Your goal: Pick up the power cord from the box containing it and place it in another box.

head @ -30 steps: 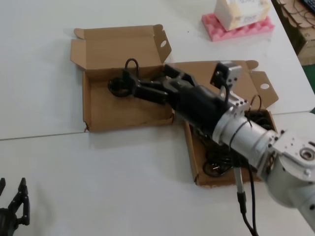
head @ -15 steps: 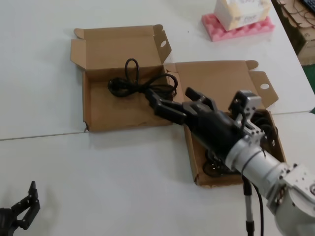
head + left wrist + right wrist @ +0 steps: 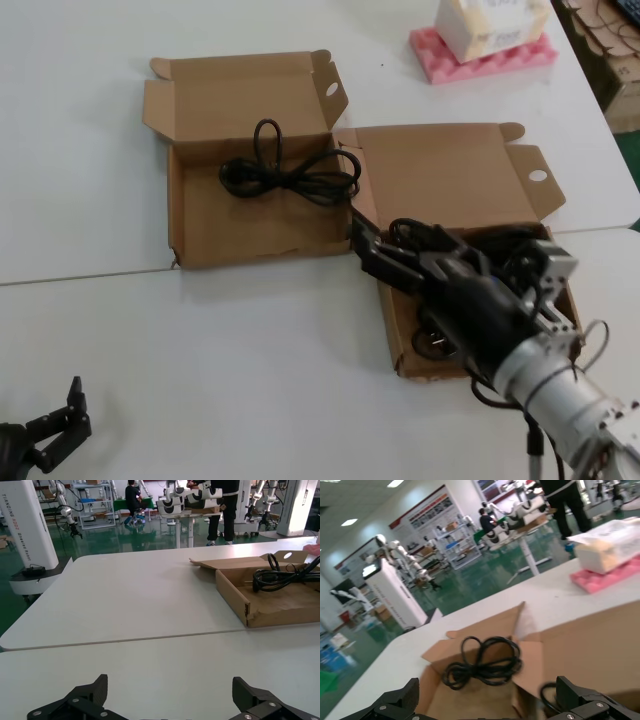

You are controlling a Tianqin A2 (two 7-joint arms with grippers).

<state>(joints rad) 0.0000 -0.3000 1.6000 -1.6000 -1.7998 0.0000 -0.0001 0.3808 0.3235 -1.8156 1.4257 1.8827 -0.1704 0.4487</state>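
A bundled power cord [image 3: 290,172] lies loose in the left-hand box [image 3: 200,235] (the one with the split front corner), near its hinged lid and touched by nothing. The right gripper [image 3: 368,243] hangs over the far-left corner of the right-hand box [image 3: 440,165], fingers spread and holding nothing; more black cord [image 3: 520,250] sits in that box beneath the arm. The left gripper [image 3: 62,420] waits low by the table's [image 3: 200,350] near edge, jaws apart and empty.

Power cord [image 3: 290,175] lies in left box [image 3: 200,235]; right box [image 3: 395,330] adjoins it.
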